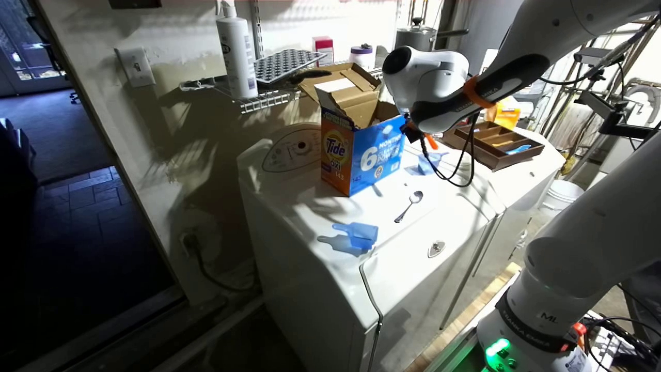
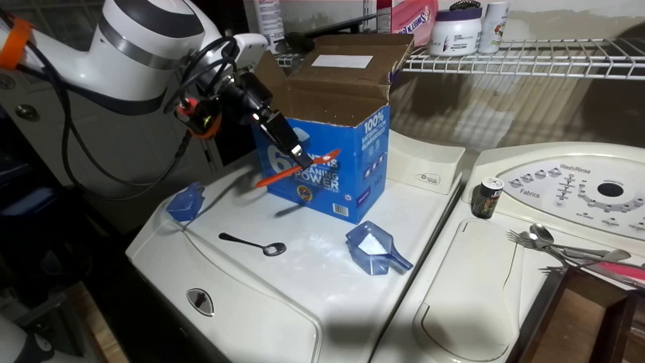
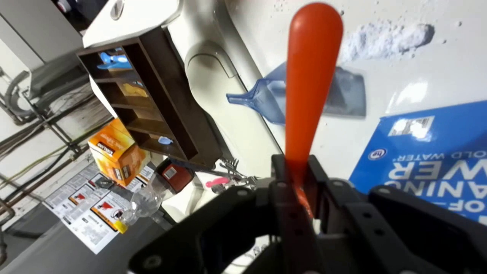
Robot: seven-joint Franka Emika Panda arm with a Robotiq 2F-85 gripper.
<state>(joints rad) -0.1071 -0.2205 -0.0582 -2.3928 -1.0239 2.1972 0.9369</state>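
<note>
Your fingers [image 2: 283,133] clamp an orange utensil [image 3: 312,83] above the worktop [image 2: 322,287], beside the open Tide box [image 1: 364,157] standing toward the rear edge; a blue scoop [image 2: 380,263] of white powder [image 2: 372,244] lies near the edge adjoining the washer [image 2: 468,297].

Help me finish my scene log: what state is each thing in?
Orange utensil, held aloft
Gripper, closed, gripping the orange utensil
Tide box, upright, flaps open
Scoop near the box, apparently holding white powder
Other scoop, contents unclear
Metal spoon, lying flat
Dark can, upright
Brown organizer, partly filled
Loose powder, spilled
</note>
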